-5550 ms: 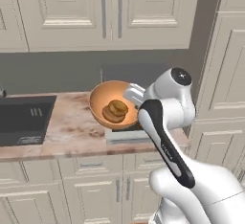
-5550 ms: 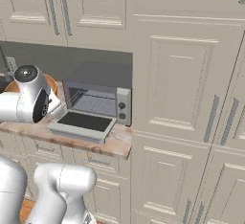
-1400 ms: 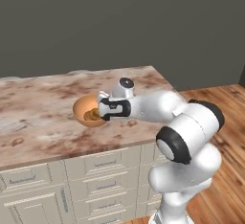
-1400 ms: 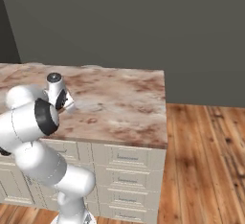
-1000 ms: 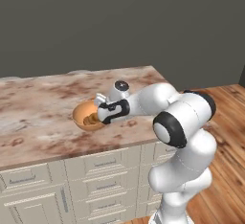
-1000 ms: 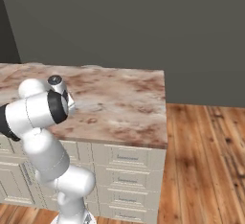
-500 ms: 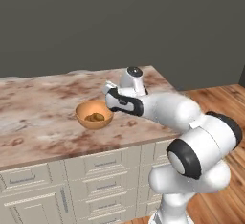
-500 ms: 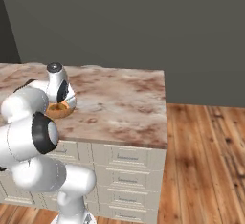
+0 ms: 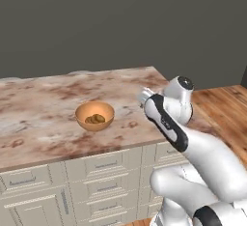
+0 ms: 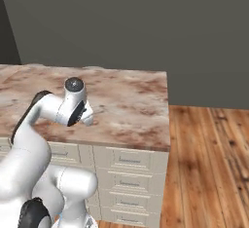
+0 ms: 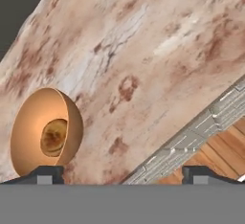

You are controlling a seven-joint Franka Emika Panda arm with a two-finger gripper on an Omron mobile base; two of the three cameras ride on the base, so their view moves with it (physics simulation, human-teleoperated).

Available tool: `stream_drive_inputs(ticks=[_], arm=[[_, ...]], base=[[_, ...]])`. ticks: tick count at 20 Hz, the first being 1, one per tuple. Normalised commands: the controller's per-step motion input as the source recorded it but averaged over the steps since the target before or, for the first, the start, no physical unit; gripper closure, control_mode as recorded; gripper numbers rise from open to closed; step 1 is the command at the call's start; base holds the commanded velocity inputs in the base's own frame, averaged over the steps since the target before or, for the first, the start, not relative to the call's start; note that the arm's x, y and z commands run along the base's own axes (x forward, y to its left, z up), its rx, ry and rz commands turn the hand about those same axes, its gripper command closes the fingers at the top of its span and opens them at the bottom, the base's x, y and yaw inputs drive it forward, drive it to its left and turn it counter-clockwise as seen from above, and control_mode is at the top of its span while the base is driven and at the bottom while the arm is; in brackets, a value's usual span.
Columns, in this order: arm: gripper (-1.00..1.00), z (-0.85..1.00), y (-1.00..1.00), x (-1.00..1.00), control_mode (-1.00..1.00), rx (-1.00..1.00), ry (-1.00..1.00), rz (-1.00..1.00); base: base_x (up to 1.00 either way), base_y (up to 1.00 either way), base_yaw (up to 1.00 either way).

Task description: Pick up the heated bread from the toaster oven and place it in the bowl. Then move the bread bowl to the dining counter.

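Note:
The orange-tan bowl (image 9: 94,125) stands upright on the marbled dining counter (image 9: 43,94), and the small golden-brown heated bread (image 9: 95,119) lies inside it. My gripper (image 9: 144,96) hangs to the bowl's right, a bowl's width away and a little above the counter. In the hand view my gripper (image 11: 123,176) is open, its dark fingertips (image 11: 45,173) set wide with nothing between them. There the bowl (image 11: 72,127) sits at the lower left with the bread (image 11: 53,137) in its hollow. The toaster oven is out of view.
The counter (image 10: 126,100) ends at a right edge close to my hand, with wooden floor (image 10: 209,163) beyond it. Cream drawer fronts (image 9: 96,172) run below the front edge. A dark wall stands behind the counter.
The jaws have opened and let go of the bowl, which stays on the counter. My hand has pulled back to the right and slightly up, away from it.

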Motion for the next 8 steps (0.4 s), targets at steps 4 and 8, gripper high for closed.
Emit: stream_drive_inputs(ticks=[4, 8], arm=[[-1.00, 0.49, -0.83, -1.00, -1.00, 0.00, -0.15, 0.00], [-1.00, 0.61, -0.09, -0.75, -1.00, -0.02, -0.34, 0.03]], base=[[0.00, 0.00, 0.00], [0.00, 0.00, 0.00]])
